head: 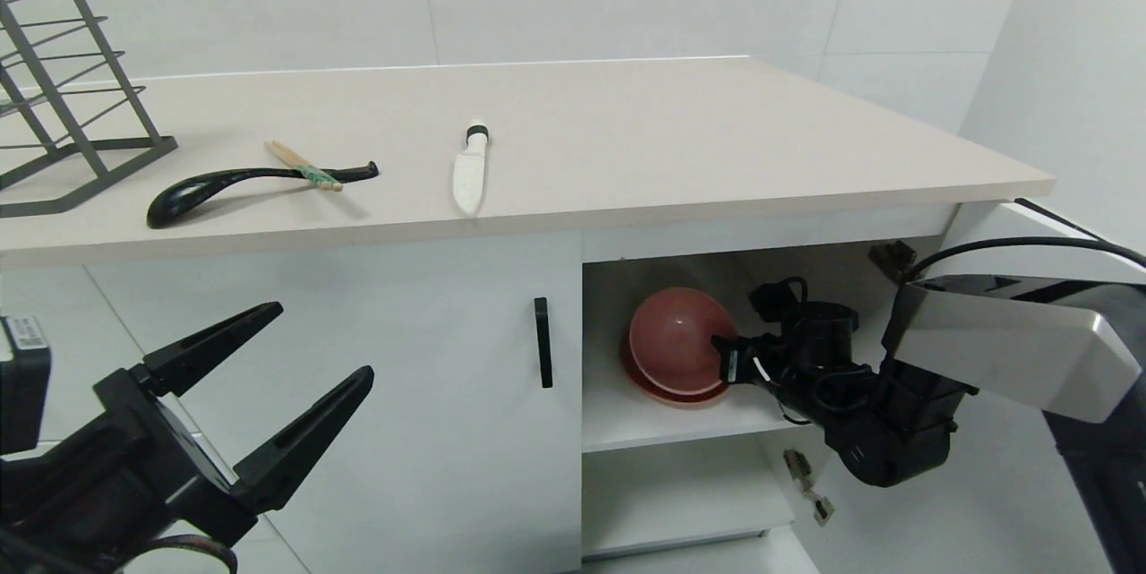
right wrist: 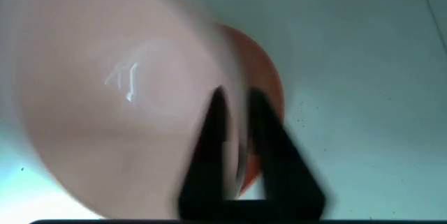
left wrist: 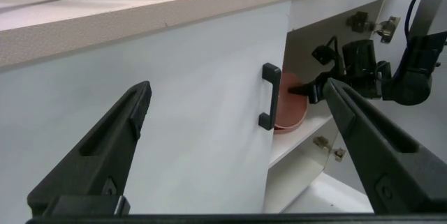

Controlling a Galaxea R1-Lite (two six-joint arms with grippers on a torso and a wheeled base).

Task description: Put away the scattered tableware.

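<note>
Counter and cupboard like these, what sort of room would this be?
Probably a kitchen, or a mock-up of one: a counter with a ladle and knife on it, and below it an open cupboard holding a pink bowl.

The bowl (head: pixel 671 337) and right claw (head: pixel 721 348) crowd the cabinet shelf (head: pixel 627 424).

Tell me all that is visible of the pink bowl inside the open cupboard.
The pink bowl is round, smooth and glossy, plastic by its look, and seems empty. It stands tilted, its hollow facing outward, on the upper shelf. Its lower edge rests in or on a darker red dish lying flat there; I cannot tell which. The right gripper has its jaws opening at the rim on the bowl's right side.
</note>
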